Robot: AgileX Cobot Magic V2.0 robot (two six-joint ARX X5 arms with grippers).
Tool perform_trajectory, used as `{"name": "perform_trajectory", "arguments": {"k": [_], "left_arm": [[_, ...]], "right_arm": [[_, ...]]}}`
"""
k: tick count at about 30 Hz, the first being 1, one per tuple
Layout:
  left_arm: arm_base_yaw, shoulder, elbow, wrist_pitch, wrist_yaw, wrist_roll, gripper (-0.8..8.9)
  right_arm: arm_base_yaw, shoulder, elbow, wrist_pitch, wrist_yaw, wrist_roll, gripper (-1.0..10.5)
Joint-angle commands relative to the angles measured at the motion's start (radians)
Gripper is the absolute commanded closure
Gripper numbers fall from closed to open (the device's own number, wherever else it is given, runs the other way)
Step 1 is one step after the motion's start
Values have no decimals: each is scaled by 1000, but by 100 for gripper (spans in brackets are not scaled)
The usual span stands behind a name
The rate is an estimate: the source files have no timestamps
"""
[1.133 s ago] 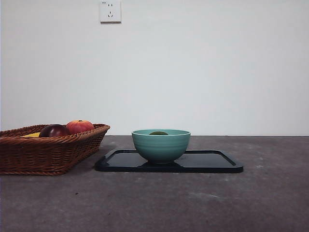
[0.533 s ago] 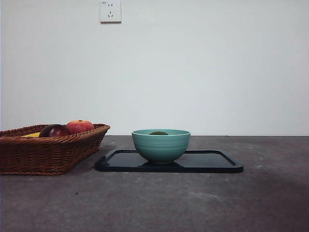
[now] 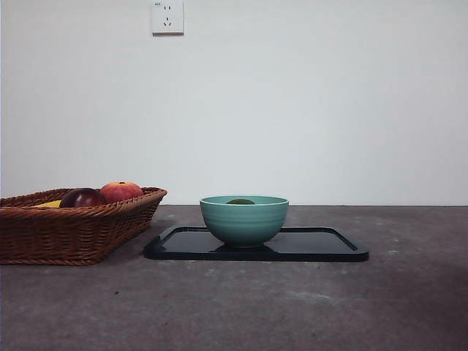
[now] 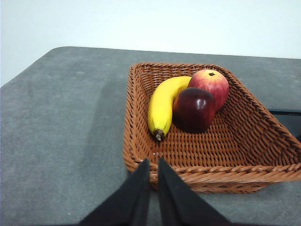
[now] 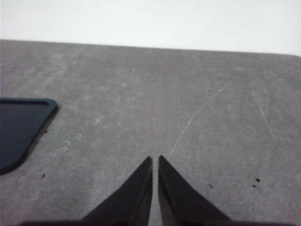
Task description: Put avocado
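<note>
Currently we see the avocado (image 3: 240, 201) inside the teal bowl (image 3: 244, 223); only its dark green top shows above the rim. Bowl stands on the black tray (image 3: 322, 245), approx. centre of the counter (image 3: 292, 307). Wicker basket (image 3: 66, 234) sits just beside the tray; whether they touch we cannot tell. Basket contents per left wrist view: banana (image 4: 163, 104), dark maroon fruit (image 4: 195, 109), red-orange fruit (image 4: 210, 82), all touching one another. Left gripper (image 4: 153, 162) is clenched w/ nothing between the jaws, positioned short of the basket's near rim. Right gripper (image 5: 155, 159) is likewise clenched and empty, over bare counter, tray corner off to one side. Neither gripper appears in front view. Wall socket (image 3: 167, 16) is at upper wall.
</note>
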State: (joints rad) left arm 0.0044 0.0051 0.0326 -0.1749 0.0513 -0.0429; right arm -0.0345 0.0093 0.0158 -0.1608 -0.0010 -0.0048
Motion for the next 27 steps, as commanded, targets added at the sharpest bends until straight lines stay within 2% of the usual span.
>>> {"name": "perform_trajectory", "arguments": {"k": [1,27], "left_arm": [[1,-2,-21,18,-3,1,787],[1,-2,-21,18,-3,1,787]], "right_arm": [[-3,-6,-5,7,-3,-11,930],[0,-6,-5,4,0,-2,930]]}}
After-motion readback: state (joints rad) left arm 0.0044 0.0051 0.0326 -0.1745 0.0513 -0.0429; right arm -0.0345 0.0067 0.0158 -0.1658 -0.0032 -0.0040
